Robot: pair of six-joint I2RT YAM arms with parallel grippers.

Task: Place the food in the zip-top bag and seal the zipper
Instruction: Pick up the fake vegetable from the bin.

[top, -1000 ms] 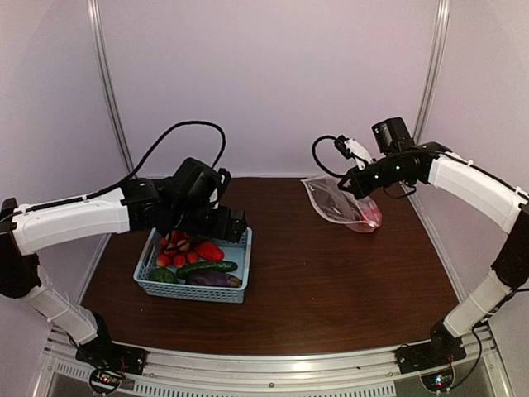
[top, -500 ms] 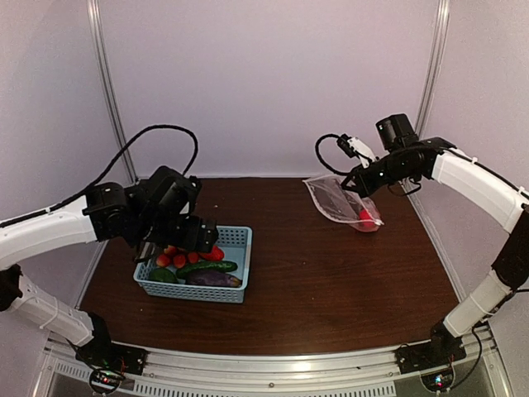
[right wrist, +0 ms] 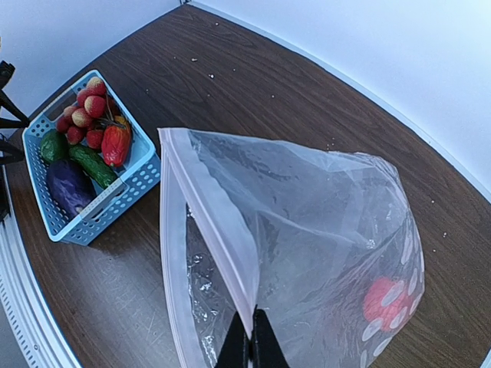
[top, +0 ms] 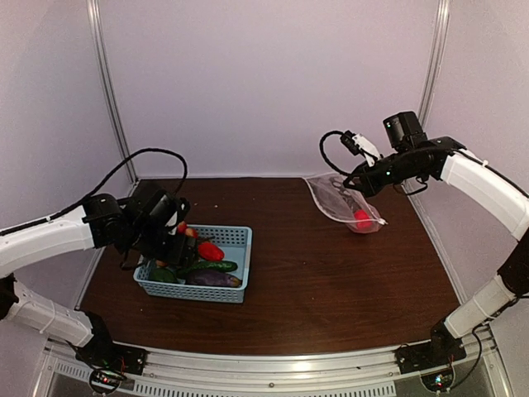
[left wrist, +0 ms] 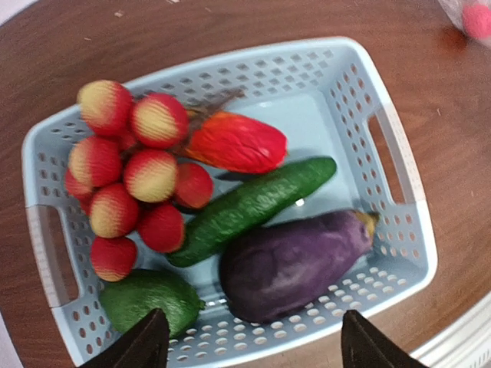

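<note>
Zip-top bag, pinched by right gripper, holds a red piece; left gripper unclenched above basket.

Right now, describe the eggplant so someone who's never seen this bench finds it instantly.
On the left side of the brown table, find the light-blue perforated basket. The eggplant lies along the basket's near wall, beside the green cucumber. It is the only dark purple piece, and the fattest.
</note>
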